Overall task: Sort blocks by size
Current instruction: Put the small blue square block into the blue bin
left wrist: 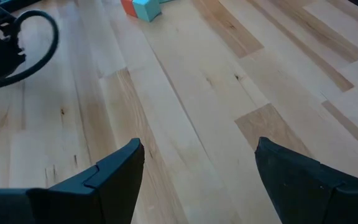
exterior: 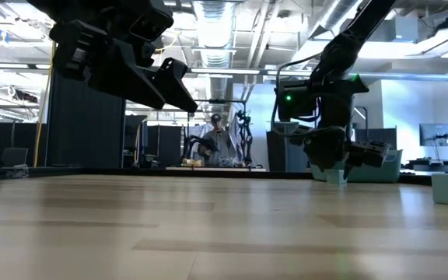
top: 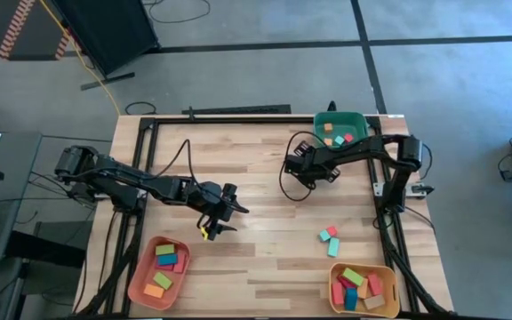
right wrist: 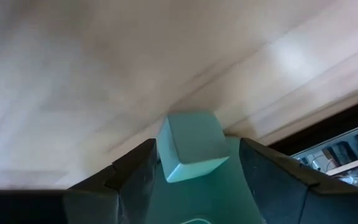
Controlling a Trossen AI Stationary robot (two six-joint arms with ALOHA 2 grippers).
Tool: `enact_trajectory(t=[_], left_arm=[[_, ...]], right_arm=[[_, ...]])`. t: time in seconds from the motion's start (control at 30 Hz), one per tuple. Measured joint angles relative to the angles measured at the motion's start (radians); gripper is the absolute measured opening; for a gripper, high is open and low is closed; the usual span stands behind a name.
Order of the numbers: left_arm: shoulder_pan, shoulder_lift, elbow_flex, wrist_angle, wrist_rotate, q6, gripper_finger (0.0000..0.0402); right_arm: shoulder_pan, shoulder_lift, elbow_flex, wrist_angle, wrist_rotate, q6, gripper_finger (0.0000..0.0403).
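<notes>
So the left gripper (top: 222, 213) is hanging over the middle-left of the wooden surface (top: 256, 178), fingers (left wrist: 104, 174) spread apart with nothing between them, just bare wood showing in the left wrist view. The right gripper (top: 297, 165) is out over the far middle of the surface, a bit left of the green tray (top: 359, 118), and its wrist view shows a teal block (right wrist: 191, 146) sitting right between its fingers (right wrist: 129, 171); can't really tell if they're pinching it or have let go. The green tray at the far right edge has a few small blocks in it, orange, pink and teal from what I can see. The salmon tray (top: 138, 280) at the near left holds a bunch of longer blocks, green, orange, pink, and the yellow tray (top: 338, 300) at the near right has a mixed pile too. Three loose blocks (top: 329, 236), one red and two teal, lie close together on the surface just beyond the yellow tray. In the low view there's a person (exterior: 218, 144) way off in the room behind
</notes>
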Motion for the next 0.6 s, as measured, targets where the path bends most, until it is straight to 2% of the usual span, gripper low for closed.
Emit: enact_trajectory(t=[0.6], left_arm=[[0.0,0.0,0.0,0.002,0.0,-0.002,0.0292]], right_arm=[[-0.072,0.0,-0.025,0.038,-0.022,-0.011,0.0257]])
